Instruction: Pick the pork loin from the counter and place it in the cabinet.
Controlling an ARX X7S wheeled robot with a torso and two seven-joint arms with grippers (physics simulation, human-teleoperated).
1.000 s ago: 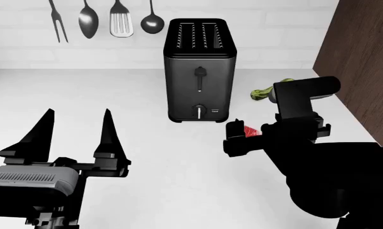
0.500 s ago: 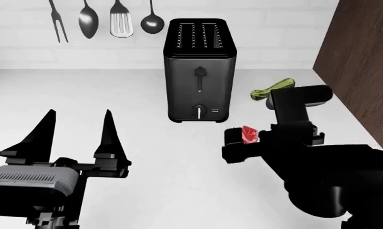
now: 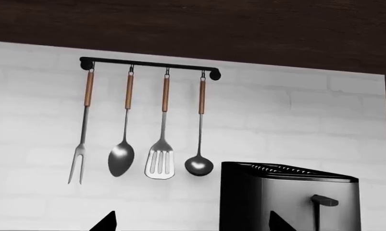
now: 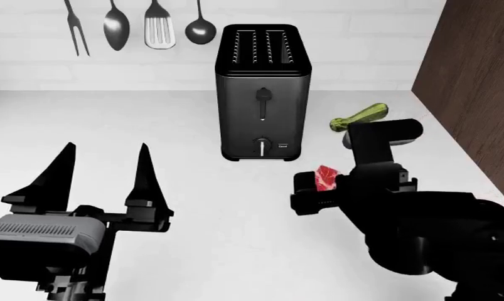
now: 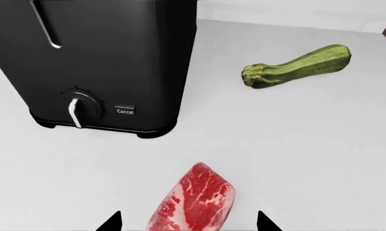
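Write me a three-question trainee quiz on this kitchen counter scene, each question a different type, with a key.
1. True or false: the pork loin lies in line with the gap between the right gripper and its spread fingers.
2. Multiple choice: what lies on the counter beyond the pork loin, beside the toaster? A) a carrot B) a zucchini C) a lemon
3. Fill in: the rail on the wall holds ___ utensils.

Key: 1 true; 2 B; 3 four
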